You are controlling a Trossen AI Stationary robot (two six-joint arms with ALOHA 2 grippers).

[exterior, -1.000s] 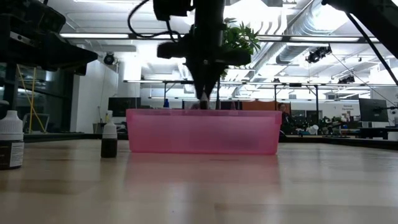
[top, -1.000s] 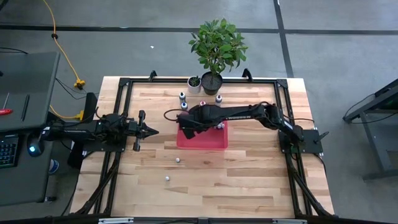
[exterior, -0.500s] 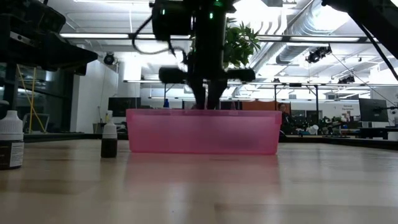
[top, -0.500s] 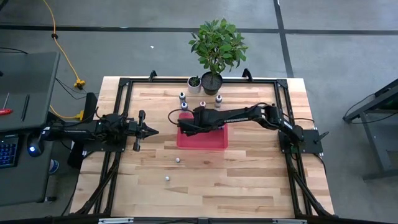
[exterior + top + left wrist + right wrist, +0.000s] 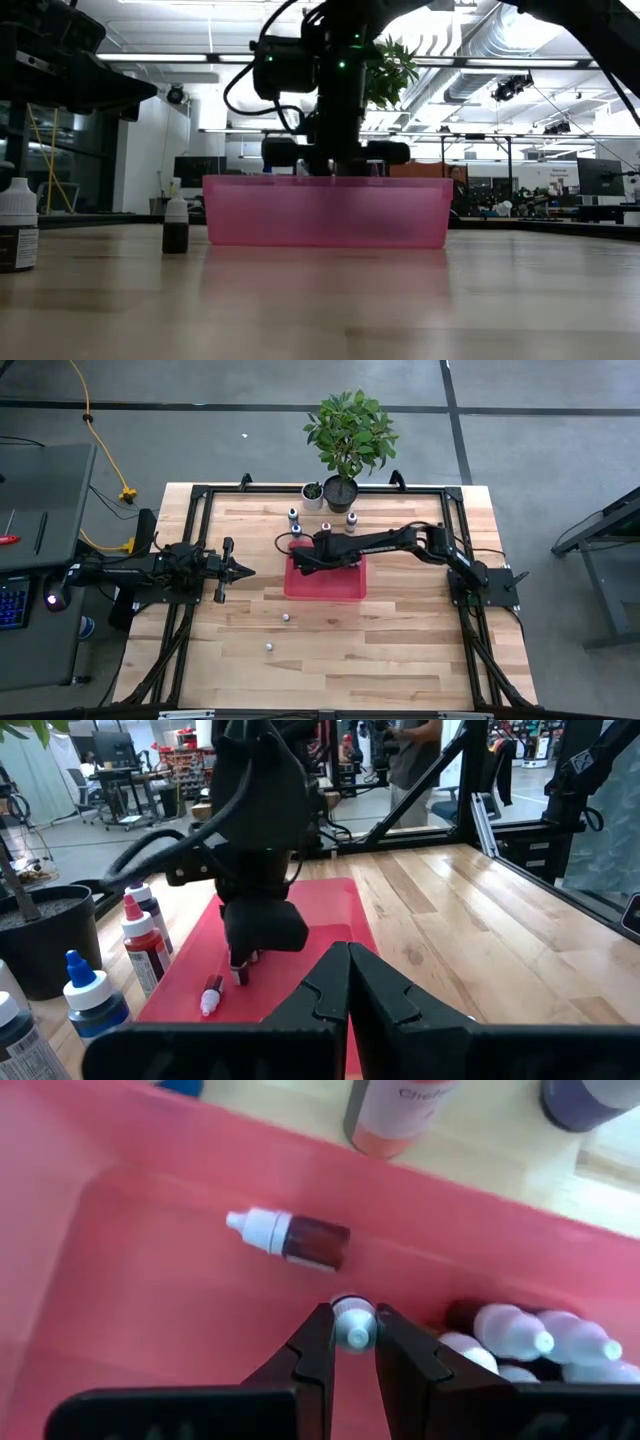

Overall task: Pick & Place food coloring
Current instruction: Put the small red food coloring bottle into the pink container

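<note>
Red tray (image 5: 325, 585) holds my right pincer (image 5: 354, 1342), clenched on 1 small food coloring bottle (image 5: 352, 1323) by its white cap. My left pincer (image 5: 243, 570) waits pressed together over the bench (image 5: 400, 650)

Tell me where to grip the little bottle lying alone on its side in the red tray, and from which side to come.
Grip the bottle across its dark body, coming straight down. It lies flat on the red tray floor with free space around it; the white cap tapers, so it would likely slip.

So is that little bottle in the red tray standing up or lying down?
Lying down: the bottle rests on its side on the red tray.
</note>
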